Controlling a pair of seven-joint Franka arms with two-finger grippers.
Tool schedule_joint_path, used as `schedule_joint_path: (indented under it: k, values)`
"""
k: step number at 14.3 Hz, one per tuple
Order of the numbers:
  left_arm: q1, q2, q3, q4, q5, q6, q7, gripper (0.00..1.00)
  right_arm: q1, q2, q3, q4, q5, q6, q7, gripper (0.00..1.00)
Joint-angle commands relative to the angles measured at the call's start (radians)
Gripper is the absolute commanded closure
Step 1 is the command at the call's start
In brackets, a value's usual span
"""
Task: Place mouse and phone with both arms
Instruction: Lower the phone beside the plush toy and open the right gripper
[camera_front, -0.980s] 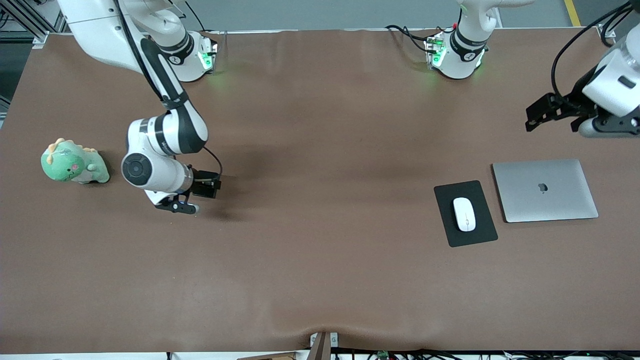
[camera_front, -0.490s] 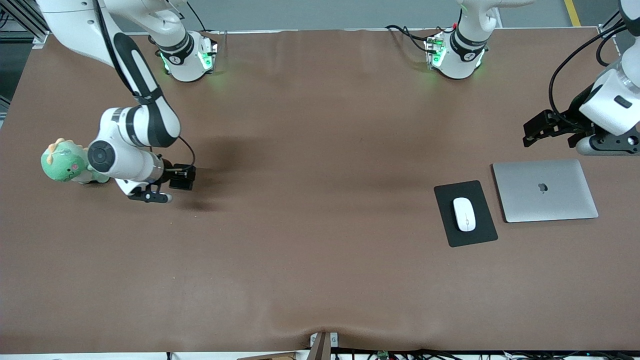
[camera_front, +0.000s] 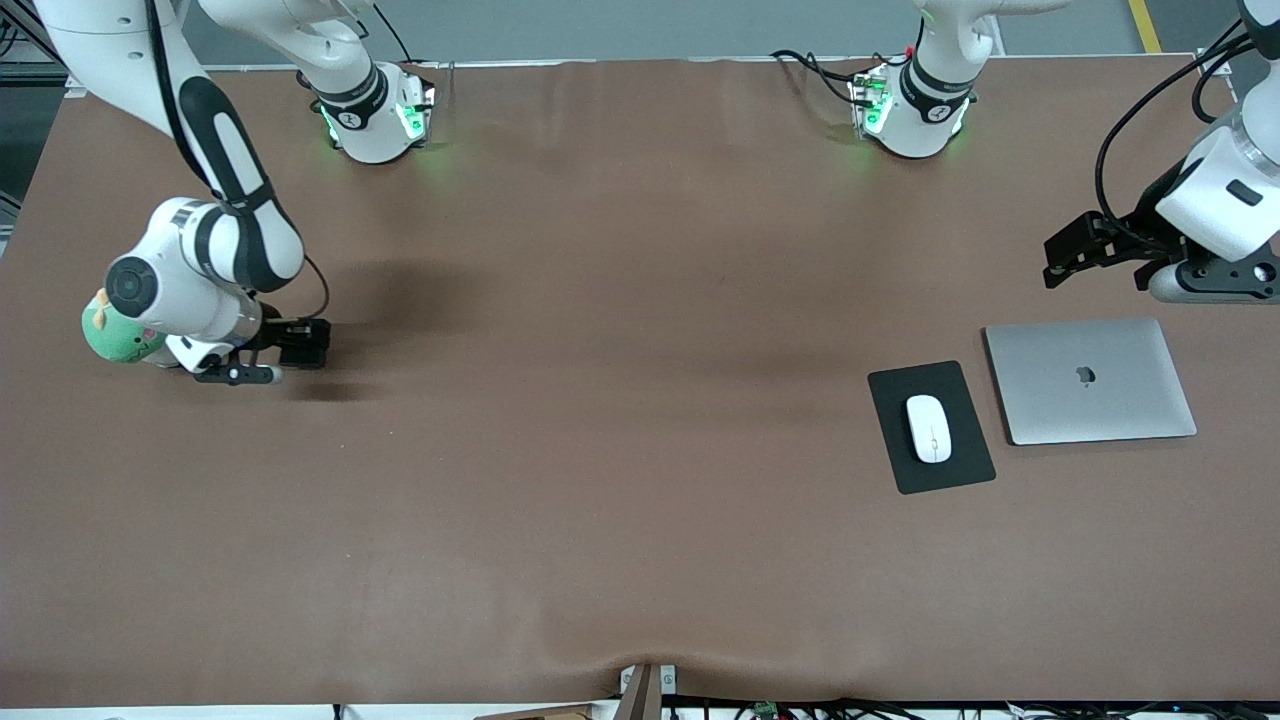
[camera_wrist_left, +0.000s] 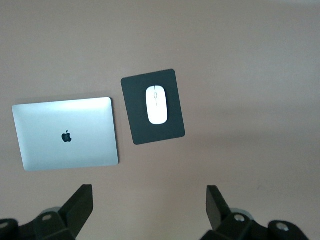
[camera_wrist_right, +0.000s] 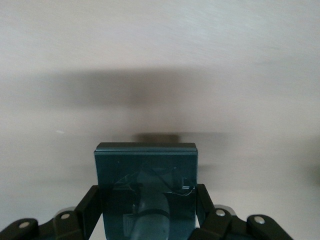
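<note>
The white mouse (camera_front: 928, 428) lies on a black mouse pad (camera_front: 900, 472) toward the left arm's end of the table; both also show in the left wrist view, the mouse (camera_wrist_left: 157, 105) on the pad (camera_wrist_left: 150, 134). My right gripper (camera_front: 308, 345) is shut on the black phone (camera_front: 303, 340), held low over the table beside a green plush toy. In the right wrist view the phone (camera_wrist_right: 146, 170) sits between the fingers (camera_wrist_right: 90, 200) of my right gripper (camera_wrist_right: 146, 194). My left gripper (camera_front: 1066, 246) is open and empty in the air above the table by the laptop; it shows wide open in its own view (camera_wrist_left: 150, 210).
A closed silver laptop (camera_front: 1090, 380) lies beside the mouse pad, also in the left wrist view (camera_wrist_left: 65, 132). A green plush dinosaur (camera_front: 112, 340) sits at the right arm's end of the table, partly hidden by the right arm's wrist.
My right arm has carried the phone toward the right arm's end of the table, up to the plush toy. My left gripper has shifted only slightly.
</note>
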Motion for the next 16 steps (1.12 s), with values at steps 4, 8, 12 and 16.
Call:
schedule_joint_path:
  k: [4, 8, 12, 16]
  values:
    - [0.0, -0.027, -0.006, 0.005, 0.008, -0.028, -0.01, 0.0, -0.005, -0.046, -0.008, -0.167, -0.015, 0.199, -0.028, 1.0]
    - [0.0, -0.027, -0.017, 0.006, 0.006, -0.028, -0.01, 0.0, -0.012, -0.039, -0.008, -0.164, -0.013, 0.19, -0.024, 0.8]
    - [0.001, -0.029, -0.017, 0.008, 0.018, -0.028, 0.01, 0.0, -0.008, -0.039, -0.007, -0.125, -0.012, 0.154, -0.016, 0.0]
    - [0.006, -0.03, -0.015, 0.009, 0.011, -0.028, -0.003, 0.0, -0.009, -0.023, -0.005, 0.033, -0.01, 0.009, -0.019, 0.0]
